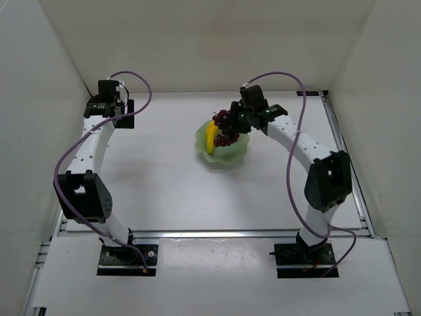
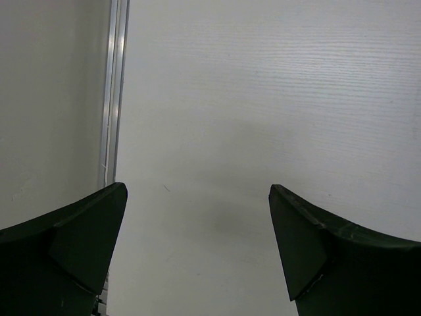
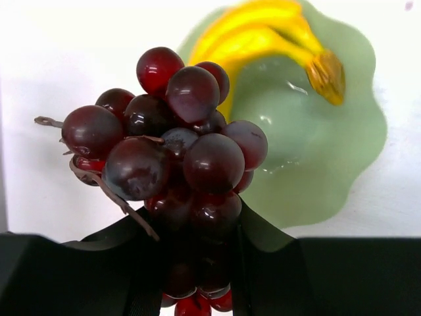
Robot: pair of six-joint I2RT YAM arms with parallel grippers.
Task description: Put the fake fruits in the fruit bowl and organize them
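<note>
My right gripper (image 3: 197, 227) is shut on a bunch of dark red-purple grapes (image 3: 174, 148), held in the air over the pale green fruit bowl (image 3: 329, 171). A yellow banana (image 3: 263, 29) with a brown stem tip lies inside the bowl. From the top view the grapes (image 1: 227, 128) hang above the bowl's (image 1: 227, 158) far side, next to the banana (image 1: 211, 135), under the right gripper (image 1: 238, 120). My left gripper (image 2: 197, 217) is open over bare white table, far left of the bowl, and it shows at the back left (image 1: 113, 105).
White walls enclose the table on three sides. An aluminium rail (image 2: 113, 85) runs along the left wall beside the left gripper. Another rail (image 1: 342, 145) lines the right side. Cables loop above both arms.
</note>
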